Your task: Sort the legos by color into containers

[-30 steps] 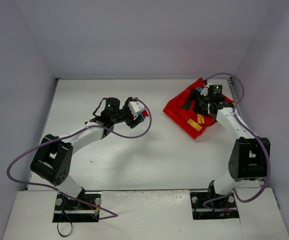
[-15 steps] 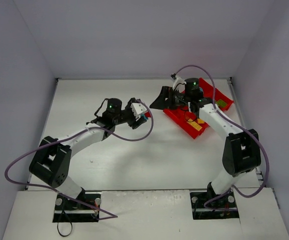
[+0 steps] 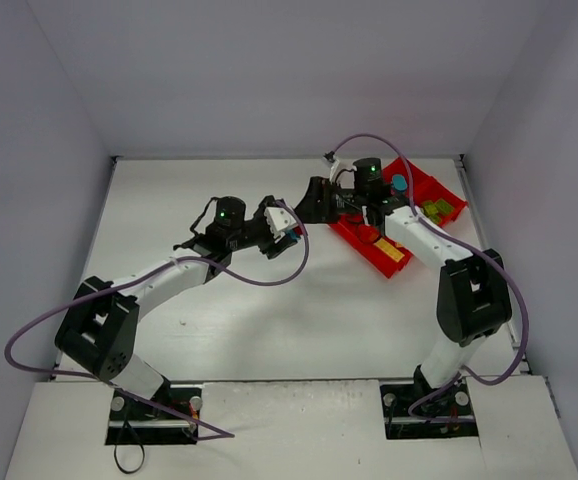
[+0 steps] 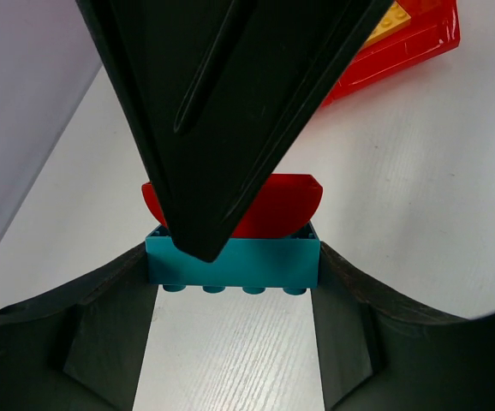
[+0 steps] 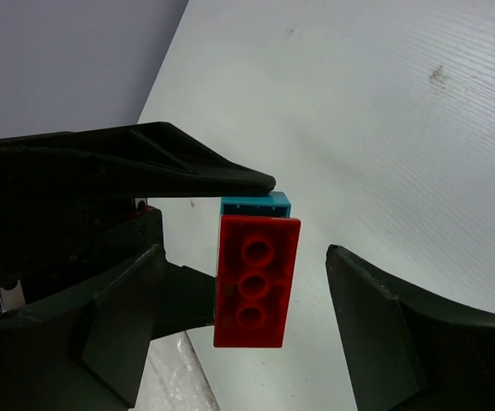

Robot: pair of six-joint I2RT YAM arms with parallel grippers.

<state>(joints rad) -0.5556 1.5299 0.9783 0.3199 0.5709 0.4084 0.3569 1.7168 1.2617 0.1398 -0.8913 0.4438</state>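
The right gripper [image 3: 312,203] has swung from the glossy red compartment tray [image 3: 369,252] to the left gripper [image 3: 281,224] above the white worktop [image 3: 269,310]. Left jaws pinch a cyan studded brick [image 4: 233,261] with a red brick [image 5: 256,281] stuck on; right jaws stand open around the red one, likely to separate them.

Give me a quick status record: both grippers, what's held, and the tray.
left gripper: shut on the cyan brick
red brick: stuck onto the cyan brick
right gripper: open, jaws either side of the red brick, not clamped
tray: on the table, right of both grippers in the top view
tray contents: a yellow brick visible inside
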